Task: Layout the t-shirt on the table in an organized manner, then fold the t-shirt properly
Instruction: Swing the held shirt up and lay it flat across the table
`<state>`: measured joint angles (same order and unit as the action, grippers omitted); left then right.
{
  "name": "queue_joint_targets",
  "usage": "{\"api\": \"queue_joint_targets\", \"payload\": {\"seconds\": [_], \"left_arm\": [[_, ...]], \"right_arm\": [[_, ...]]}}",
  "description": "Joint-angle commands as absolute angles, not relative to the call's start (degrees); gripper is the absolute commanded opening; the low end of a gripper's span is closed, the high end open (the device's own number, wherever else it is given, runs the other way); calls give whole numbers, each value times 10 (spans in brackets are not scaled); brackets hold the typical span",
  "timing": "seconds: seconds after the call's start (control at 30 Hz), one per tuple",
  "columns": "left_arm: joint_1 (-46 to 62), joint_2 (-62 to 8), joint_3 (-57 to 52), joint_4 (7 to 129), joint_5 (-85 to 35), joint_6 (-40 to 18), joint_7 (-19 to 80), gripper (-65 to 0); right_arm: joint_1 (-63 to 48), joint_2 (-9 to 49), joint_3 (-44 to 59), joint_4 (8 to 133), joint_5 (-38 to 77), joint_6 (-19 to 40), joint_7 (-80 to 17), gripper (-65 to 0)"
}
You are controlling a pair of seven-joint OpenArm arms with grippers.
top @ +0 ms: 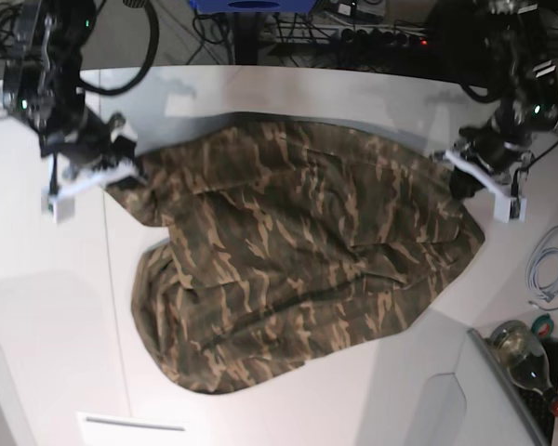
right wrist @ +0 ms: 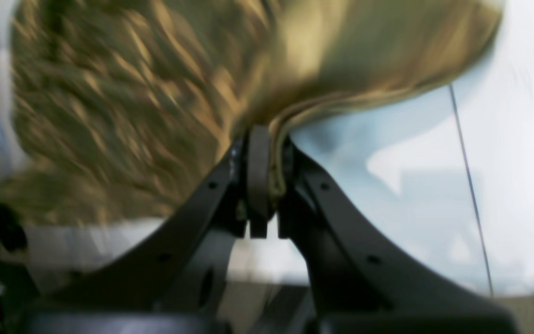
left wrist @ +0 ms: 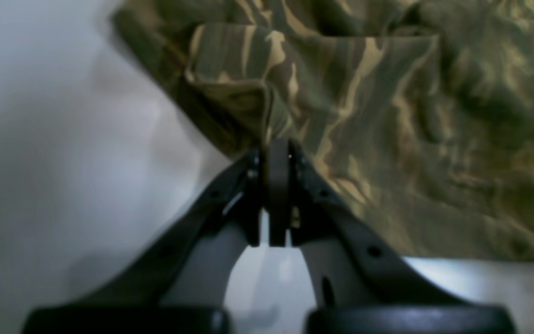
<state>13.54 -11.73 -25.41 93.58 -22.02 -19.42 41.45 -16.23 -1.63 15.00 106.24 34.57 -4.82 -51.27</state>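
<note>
I see both arms reaching in from the same table (top: 37, 307) edge. Left gripper (left wrist: 278, 160) is clamped on a t-shirt (top: 298, 260) fold; right gripper (right wrist: 267, 157) pinches its hem. Shirt lies spread, rumpled, mid-table. Cables (top: 544, 269) and a bottle (top: 525, 358) sit alongside.

A coiled white cable (top: 545, 271) is being shown at the right edge. A clear glass bottle with a red cap (top: 527, 364) is lying below it. Black cables (top: 353, 32) are being bundled at the top.
</note>
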Motion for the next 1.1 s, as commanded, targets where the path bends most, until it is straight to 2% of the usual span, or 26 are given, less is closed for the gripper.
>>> {"api": "queue_joint_targets", "payload": {"seconds": [0.0, 0.17, 0.33, 0.43, 0.57, 0.67, 0.8, 0.9, 1.07], "left_arm": [[103, -124, -248, 931, -209, -187, 397, -650], [-87, -108, -211, 799, -95, -170, 395, -650], [-352, -103, -120, 575, -43, -169, 389, -650], [-487, -77, -76, 516, -50, -169, 367, -650], [-566, -37, -95, 619, -76, -169, 407, -650], [-554, -22, -119, 781, -115, -169, 471, -650], [-438, -27, -130, 959, -116, -170, 502, -650], [-316, -42, -127, 1004, -110, -171, 485, -650], [-125, -42, -132, 1025, -109, -171, 433, -650]], "right_arm": [[-125, 1, 152, 1048, 350, -44, -498, -644], [73, 63, 151, 859, 350, -40, -493, -644], [275, 143, 146, 694, 350, -34, -432, -647], [354, 189, 147, 701, 354, 10, -429, -647], [381, 247, 153, 829, 356, 73, -425, -648], [356, 288, 170, 941, 356, 99, -424, -648], [247, 291, 257, 1025, 393, 140, -423, -648], [135, 249, 320, 1037, 443, 145, -423, -648], [-24, 151, 365, 1042, 448, 145, -423, -648]]}}
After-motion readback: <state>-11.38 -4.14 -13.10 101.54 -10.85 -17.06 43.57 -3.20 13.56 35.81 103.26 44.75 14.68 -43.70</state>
